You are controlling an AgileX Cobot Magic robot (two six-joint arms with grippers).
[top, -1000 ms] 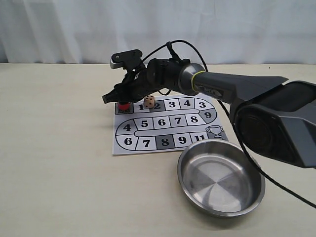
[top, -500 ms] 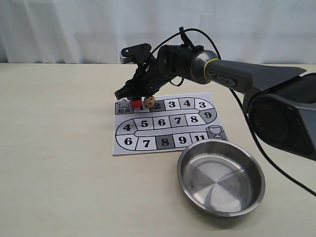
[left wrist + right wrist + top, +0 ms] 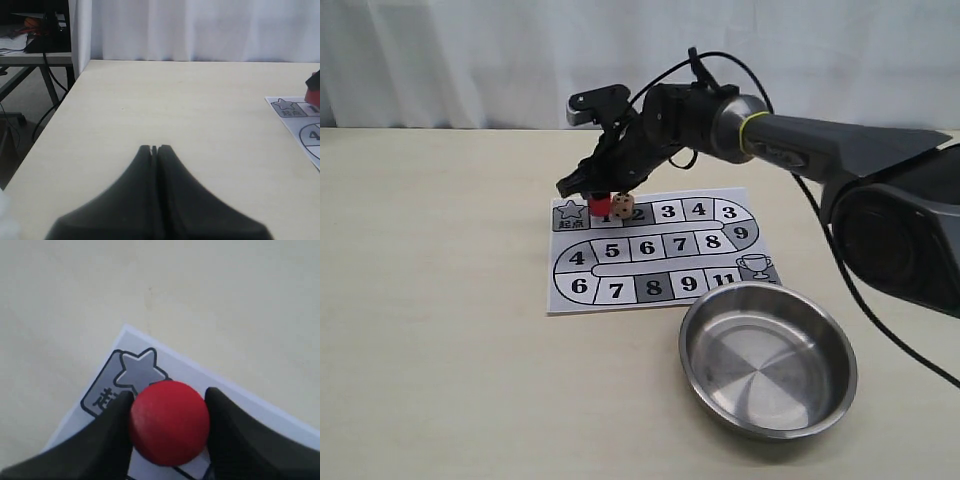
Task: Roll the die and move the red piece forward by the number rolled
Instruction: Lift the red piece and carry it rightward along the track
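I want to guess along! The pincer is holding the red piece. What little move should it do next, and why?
Probably carry the red piece onward along the numbers, held lifted. The right pincer is shut on it just past the star square, and the die sits close beside it, so going low might bump it.

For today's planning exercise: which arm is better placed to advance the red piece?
Right: the right end effector grips the red piece over the board; the left end effector sits shut, off the board.

steel bowl (image 3: 767,362) nr numbered board (image 3: 650,268)
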